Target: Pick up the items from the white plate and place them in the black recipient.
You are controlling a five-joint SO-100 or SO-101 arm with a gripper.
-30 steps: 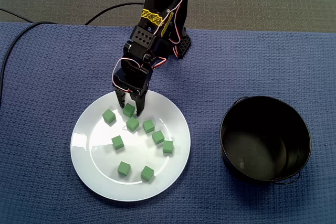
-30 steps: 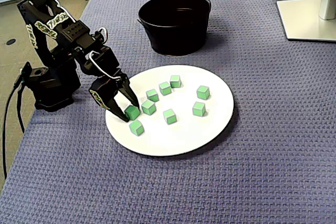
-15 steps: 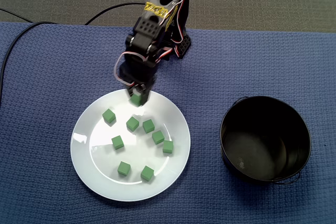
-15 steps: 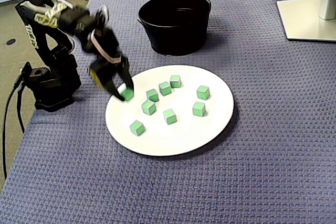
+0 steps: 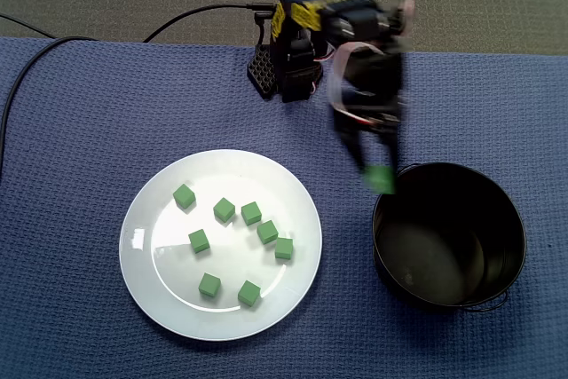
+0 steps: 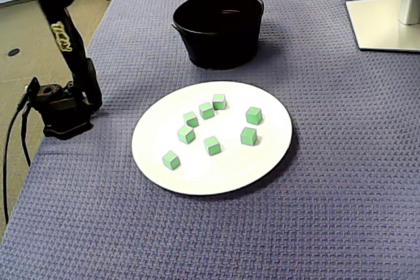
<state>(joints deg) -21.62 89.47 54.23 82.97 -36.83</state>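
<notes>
One cube at the pot's rim, eight on the plate.

You have one gripper (image 5: 380, 177), one black pot (image 5: 448, 259), one white plate (image 5: 160, 259) and nine green cubes in all. Eight cubes (image 5: 251, 213) lie loose on the plate, which sits apart from the pot, to its left in a fixed view. In a fixed view the plate (image 6: 230, 168) lies nearer the camera than the pot (image 6: 216, 44). The ninth cube (image 5: 382, 180) is in the air just over the pot's rim, on the side facing the plate, and not yet inside. It sits at the gripper's tips with the jaws clamped on it. The gripper is motion-blurred in both fixed views, so you cannot read the grip any more finely.
</notes>
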